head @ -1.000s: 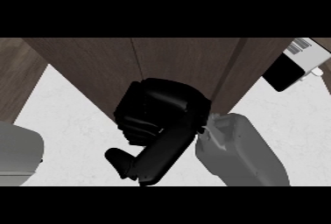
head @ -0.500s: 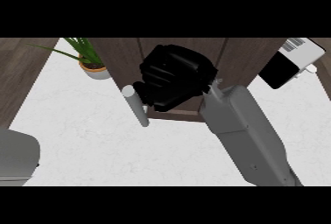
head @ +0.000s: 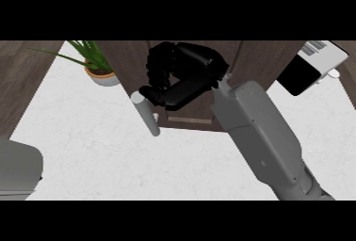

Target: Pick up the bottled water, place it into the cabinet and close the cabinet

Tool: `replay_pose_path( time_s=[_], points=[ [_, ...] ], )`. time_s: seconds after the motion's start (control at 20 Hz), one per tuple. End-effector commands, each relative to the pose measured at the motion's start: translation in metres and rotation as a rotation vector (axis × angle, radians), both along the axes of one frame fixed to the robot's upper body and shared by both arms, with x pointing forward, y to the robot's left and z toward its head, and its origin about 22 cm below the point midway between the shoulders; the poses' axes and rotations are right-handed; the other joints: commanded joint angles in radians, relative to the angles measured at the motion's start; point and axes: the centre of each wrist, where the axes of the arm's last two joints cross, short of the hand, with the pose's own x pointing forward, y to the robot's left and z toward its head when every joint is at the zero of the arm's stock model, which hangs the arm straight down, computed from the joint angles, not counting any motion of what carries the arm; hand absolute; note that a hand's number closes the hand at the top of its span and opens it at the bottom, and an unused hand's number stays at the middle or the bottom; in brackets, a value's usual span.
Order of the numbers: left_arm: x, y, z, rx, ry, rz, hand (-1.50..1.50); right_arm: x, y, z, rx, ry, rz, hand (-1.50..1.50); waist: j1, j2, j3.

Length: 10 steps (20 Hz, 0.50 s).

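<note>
At the left edge you see a grey forearm (head: pixel 17 169); its hand is out of view. A potted plant (head: pixel 97 70) sits at the counter's (head: pixel 104 155) far left edge. A grey handle (head: pixel 146 113) stands out from the cabinet (head: pixel 257 61). Your right hand (head: pixel 184 77) hovers beside it, fingers curled, clasping nothing. Far right: a black-and-white device (head: pixel 313 66).

Quick count: one black hand (head: pixel 182 70), one cabinet handle (head: pixel 146 113), one dark cabinet (head: pixel 257 61), one potted plant (head: pixel 97 66), one black-and-white appliance (head: pixel 313 66) by the counter's (head: pixel 139 164) far right corner.
</note>
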Motion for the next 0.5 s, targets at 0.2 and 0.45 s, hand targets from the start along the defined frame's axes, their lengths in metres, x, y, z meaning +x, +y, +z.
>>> replay_pose_path(
  time_s=[0.2, 0.45],
  points=[
    [0.001, 0.007, 0.004, 0.022, 0.0, 0.036, -1.5, 0.018, 0.009, 0.045, 0.06, -0.169, -0.227, -1.5, 0.004, 0.011, -0.007],
    [-0.002, 0.006, 0.002, 0.022, -0.021, 0.021, -1.5, 0.027, -0.005, 0.053, 0.072, -0.169, -0.272, -1.5, 0.011, 0.012, -0.007]
  ],
)
